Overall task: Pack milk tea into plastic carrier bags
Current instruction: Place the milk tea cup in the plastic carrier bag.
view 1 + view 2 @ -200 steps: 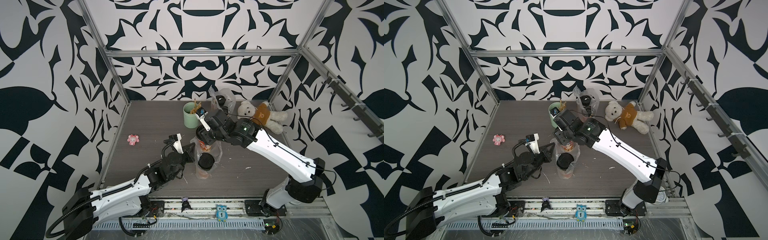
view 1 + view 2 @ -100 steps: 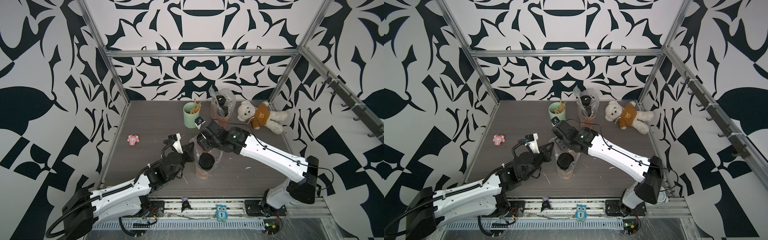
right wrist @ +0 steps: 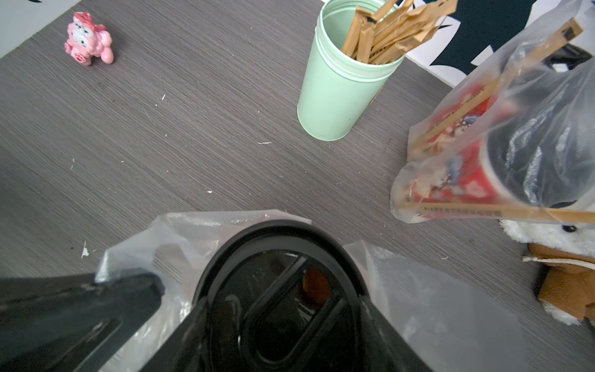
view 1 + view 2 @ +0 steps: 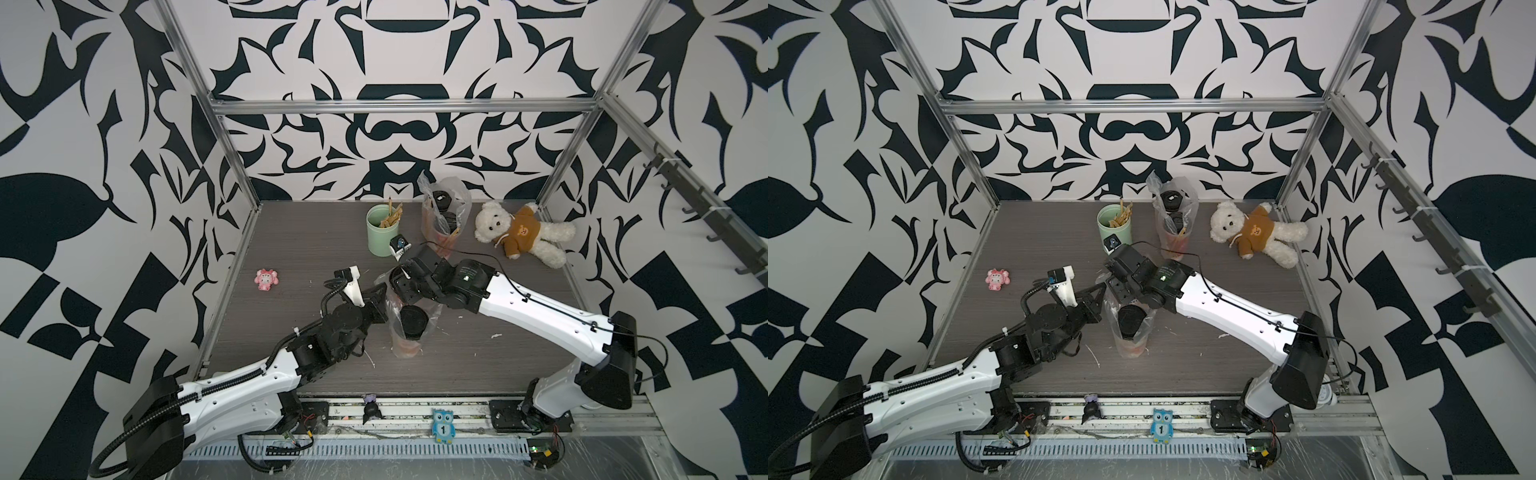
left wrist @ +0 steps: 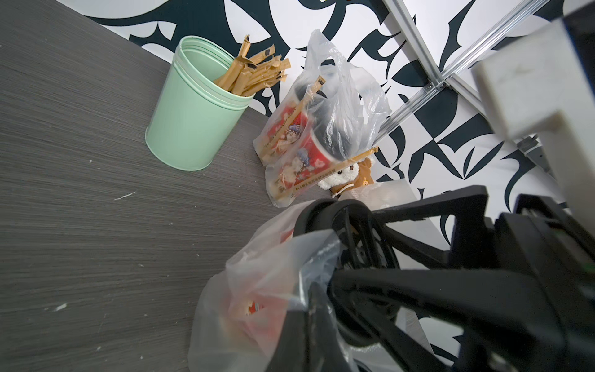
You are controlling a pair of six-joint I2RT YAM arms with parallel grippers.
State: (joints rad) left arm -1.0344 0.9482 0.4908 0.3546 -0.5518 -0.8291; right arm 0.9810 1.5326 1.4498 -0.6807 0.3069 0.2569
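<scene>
In both top views your left pincer (image 4: 380, 293) is pinched together on the rim of the near carrier bag (image 4: 409, 351), holding its mouth wide on the bench (image 4: 291, 232); the far carrier bag (image 4: 1173, 232) stands packed behind; in the left wrist view that plastic (image 5: 257, 283) hangs pulled open; in the right wrist view your right pincer (image 3: 280, 331) is clamped across the top of a milk tea cup (image 3: 280, 283), low in the bag mouth; gripped from above, I judge, so it lands upright.

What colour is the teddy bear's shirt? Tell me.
Shirt: mustard brown; clearest in a top view.
</scene>
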